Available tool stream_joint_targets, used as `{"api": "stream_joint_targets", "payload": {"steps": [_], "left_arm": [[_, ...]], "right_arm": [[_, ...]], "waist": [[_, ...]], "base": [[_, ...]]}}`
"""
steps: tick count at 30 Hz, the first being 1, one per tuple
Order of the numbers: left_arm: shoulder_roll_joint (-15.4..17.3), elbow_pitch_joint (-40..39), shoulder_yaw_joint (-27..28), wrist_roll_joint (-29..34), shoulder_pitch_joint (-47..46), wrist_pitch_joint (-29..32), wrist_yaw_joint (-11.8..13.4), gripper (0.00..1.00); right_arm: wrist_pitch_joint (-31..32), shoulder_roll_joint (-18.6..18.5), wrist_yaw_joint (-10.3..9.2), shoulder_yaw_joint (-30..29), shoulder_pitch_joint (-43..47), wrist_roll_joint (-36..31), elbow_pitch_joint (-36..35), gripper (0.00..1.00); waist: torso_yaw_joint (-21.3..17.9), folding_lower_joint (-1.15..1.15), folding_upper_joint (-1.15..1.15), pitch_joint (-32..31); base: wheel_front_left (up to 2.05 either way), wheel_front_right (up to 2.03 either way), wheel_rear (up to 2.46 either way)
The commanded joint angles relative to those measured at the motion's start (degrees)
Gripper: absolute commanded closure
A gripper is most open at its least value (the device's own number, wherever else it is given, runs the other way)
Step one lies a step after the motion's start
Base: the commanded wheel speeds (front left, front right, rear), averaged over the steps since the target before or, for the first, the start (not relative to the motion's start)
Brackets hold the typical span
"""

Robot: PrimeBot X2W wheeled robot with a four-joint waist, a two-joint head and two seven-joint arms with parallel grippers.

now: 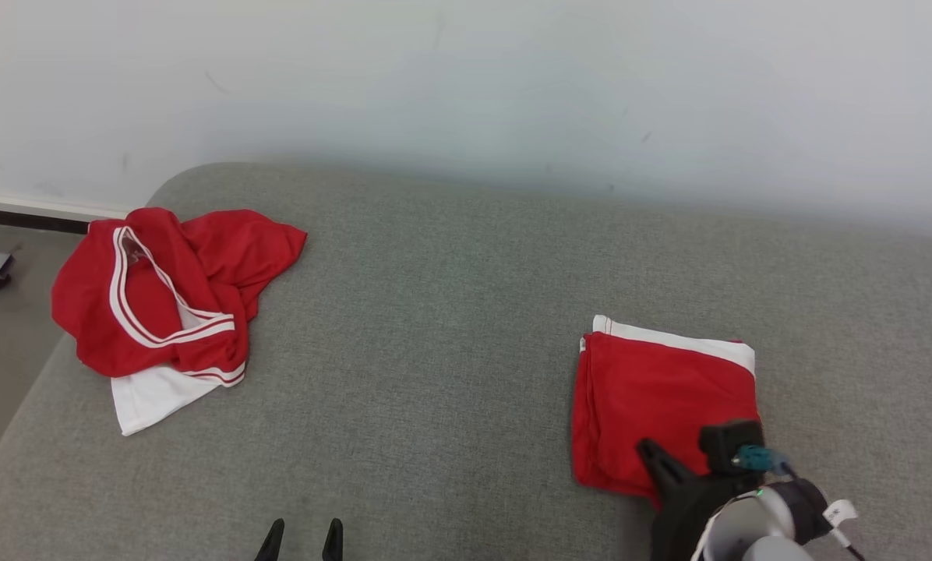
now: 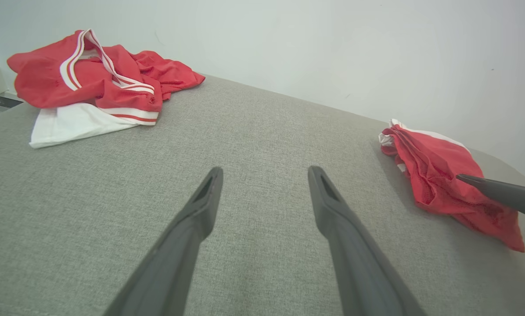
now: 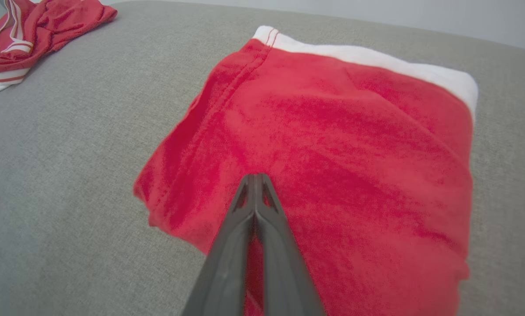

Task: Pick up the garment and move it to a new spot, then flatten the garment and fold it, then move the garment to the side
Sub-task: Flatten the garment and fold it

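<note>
**Folded garment waits for the move aside**

The right gripper (image 3: 254, 176) has its fingers pressed together, with the tips over the folded garment (image 3: 332, 131) just beneath; I see no cloth pinched. I judge that the last step is in hand, and the next grip must take all layers. To its left, the left gripper (image 2: 264, 171) is spread above the grey cushion (image 1: 435, 351). Further left lies a crumpled garment (image 1: 162, 304), well apart and in nobody's way.

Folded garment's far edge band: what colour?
White band on the red folded garment; clearest in the right wrist view.
</note>
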Motion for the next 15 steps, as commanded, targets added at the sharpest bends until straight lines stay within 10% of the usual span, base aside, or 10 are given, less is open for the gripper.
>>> {"api": "stream_joint_targets", "payload": {"steps": [1, 15], "left_arm": [[0.1, 0.1, 0.1, -0.1, -0.6, -0.2, 0.1, 0.00], [-0.1, 0.3, 0.5, -0.2, -0.2, -0.2, 0.1, 0.00]], "right_arm": [[-0.4, 0.8, -0.15, 1.0, -0.4, -0.4, 0.9, 1.00], [-1.1, 4.9, -0.15, 12.1, -2.9, 3.0, 7.3, 1.00]], "waist": [[0.4, 0.00, 0.00, 0.2], [0.7, 0.00, 0.00, -0.4]], "base": [[0.00, 0.00, 0.00], [0.00, 0.00, 0.00]]}}
